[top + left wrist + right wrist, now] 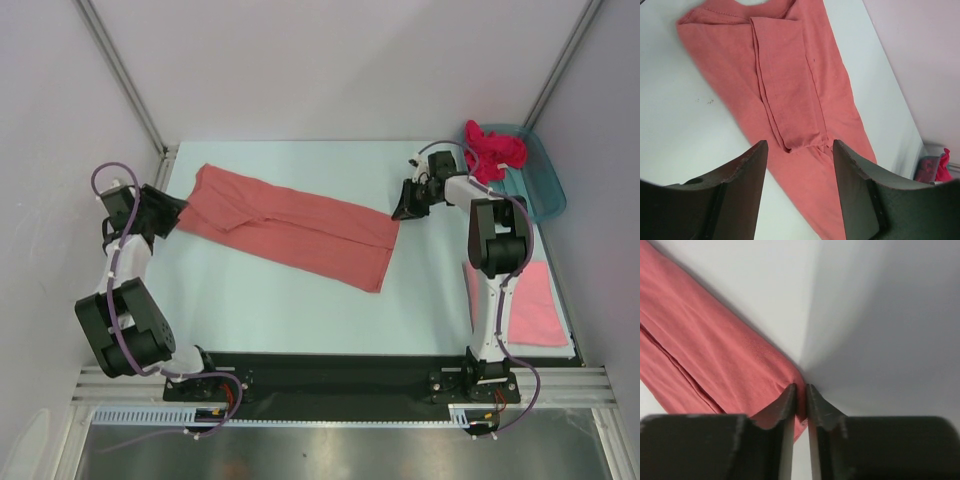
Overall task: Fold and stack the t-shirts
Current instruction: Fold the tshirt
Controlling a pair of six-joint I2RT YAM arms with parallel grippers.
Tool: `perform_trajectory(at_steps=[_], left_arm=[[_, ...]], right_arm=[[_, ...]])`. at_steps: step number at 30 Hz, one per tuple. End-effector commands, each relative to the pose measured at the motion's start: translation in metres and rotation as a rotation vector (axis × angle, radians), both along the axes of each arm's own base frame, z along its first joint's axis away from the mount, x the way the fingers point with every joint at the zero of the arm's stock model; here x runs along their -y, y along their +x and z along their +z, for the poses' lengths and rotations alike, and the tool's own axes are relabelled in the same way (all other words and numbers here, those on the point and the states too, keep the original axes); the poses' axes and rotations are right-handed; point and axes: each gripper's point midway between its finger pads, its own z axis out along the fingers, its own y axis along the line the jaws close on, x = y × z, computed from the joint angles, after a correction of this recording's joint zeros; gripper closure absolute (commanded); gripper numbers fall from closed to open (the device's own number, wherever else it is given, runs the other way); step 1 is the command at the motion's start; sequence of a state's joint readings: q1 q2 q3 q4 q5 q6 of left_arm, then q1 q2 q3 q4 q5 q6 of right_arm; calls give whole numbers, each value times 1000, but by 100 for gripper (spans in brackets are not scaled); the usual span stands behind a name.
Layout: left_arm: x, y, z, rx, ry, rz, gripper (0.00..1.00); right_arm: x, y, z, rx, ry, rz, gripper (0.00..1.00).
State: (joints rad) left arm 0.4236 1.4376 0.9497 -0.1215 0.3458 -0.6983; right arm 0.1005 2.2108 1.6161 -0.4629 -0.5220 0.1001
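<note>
salmon t-shirt (290,225) — long strip L of teal tub (545,190), long axis pointing away from tub | R gripper (800,387) narrow, pinching tub-side corner | L gripper (799,145) part open, nothing held, over far end — nearer arm there

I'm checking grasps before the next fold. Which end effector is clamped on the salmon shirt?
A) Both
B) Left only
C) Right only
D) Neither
C: in the right wrist view the right end effector is closed on a corner of the salmon shirt, with cloth pinched between its fingers. In the left wrist view the left end effector is only part open and clamps nothing.
</note>
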Motion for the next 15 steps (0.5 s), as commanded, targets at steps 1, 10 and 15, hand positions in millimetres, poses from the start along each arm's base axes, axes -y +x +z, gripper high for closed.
perform_trajectory(at_steps=[1, 10, 15], left_arm=[[9, -5, 15, 41, 13, -38, 39], [24, 1, 24, 40, 25, -143, 40], [44, 1, 18, 26, 6, -218, 40]], right_arm=[[11, -20, -9, -70, -61, -42, 84], [56, -63, -8, -127, -209, -308, 100], [86, -106, -3, -108, -277, -492, 100]])
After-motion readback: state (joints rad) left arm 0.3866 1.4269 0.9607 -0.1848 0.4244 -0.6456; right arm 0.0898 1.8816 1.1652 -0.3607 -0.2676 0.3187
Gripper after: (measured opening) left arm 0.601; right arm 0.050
